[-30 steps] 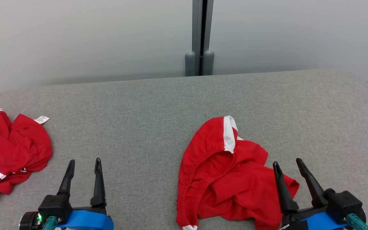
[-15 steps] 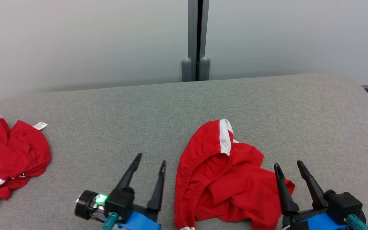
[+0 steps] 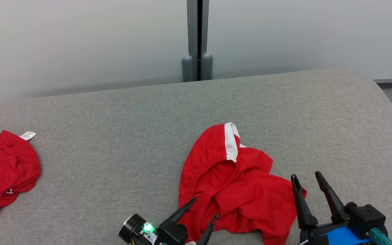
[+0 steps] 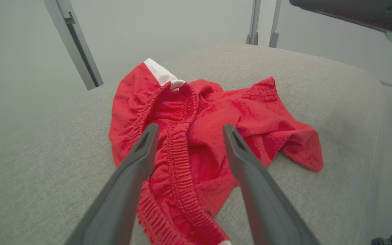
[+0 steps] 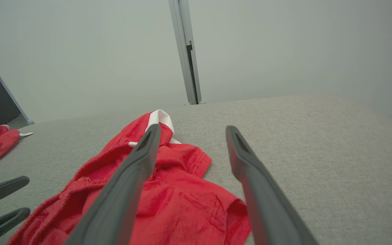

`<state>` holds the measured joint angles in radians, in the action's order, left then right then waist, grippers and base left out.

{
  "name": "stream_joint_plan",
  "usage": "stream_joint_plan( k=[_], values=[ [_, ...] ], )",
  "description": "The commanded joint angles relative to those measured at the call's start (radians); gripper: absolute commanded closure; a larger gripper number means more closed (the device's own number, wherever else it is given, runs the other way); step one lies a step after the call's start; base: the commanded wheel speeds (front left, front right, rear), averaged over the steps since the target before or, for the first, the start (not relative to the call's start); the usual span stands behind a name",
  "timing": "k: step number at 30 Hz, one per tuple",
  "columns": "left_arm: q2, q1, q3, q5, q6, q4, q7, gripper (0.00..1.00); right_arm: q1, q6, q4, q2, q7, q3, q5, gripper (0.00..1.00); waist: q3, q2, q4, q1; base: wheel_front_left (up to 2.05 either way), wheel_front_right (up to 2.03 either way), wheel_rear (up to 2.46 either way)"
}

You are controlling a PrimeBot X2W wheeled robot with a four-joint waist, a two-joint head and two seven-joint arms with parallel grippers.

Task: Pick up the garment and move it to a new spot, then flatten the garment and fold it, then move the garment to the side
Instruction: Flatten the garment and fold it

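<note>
The left gripper [image 4: 191, 128], jaws spread and empty, hangs over the elastic waistband [image 4: 178, 153] of the red garment [image 3: 240, 190], crumpled on the grey worktop [image 3: 114, 119]; the right gripper [image 3: 306, 176], also released, stands at its right edge. Light, limp cloth: the thick waistband looks the surest hold.

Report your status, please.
Left gripper open over the red shorts. Right gripper open at their edge. Shorts crumpled, not lifted. Second garment far left, no obstacle.

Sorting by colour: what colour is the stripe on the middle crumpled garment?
White stripe on the crumpled red fabric garment; head view.
</note>
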<state>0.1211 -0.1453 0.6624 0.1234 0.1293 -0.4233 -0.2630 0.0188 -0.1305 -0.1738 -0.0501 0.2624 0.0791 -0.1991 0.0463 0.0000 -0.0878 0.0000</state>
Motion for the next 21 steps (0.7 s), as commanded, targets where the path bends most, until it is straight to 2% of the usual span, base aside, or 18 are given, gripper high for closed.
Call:
stream_joint_plan(
  k=[1, 11, 21],
  values=[
    [0.012, -0.016, 0.024, 0.012, 0.001, -0.02, -0.003, 0.0, -0.006, 0.0, -0.001, -0.001, 0.004, -0.003, -0.003, 0.0, 0.002, 0.0, -0.002, 0.0, 0.0, 0.0, 0.0],
    [0.065, -0.054, 0.175, 0.081, 0.001, -0.154, 0.033, 0.0, -0.014, 0.0, -0.004, -0.001, 0.004, -0.005, -0.013, 0.0, 0.016, 0.0, -0.006, 0.0, 0.0, 0.0, 0.0],
    [0.086, -0.076, 0.212, 0.107, 0.001, -0.216, 0.059, 0.0, -0.017, 0.0, -0.007, -0.001, 0.004, -0.007, -0.022, 0.0, 0.023, 0.0, -0.011, 0.0, 0.0, 0.0, 0.0]
  ],
)
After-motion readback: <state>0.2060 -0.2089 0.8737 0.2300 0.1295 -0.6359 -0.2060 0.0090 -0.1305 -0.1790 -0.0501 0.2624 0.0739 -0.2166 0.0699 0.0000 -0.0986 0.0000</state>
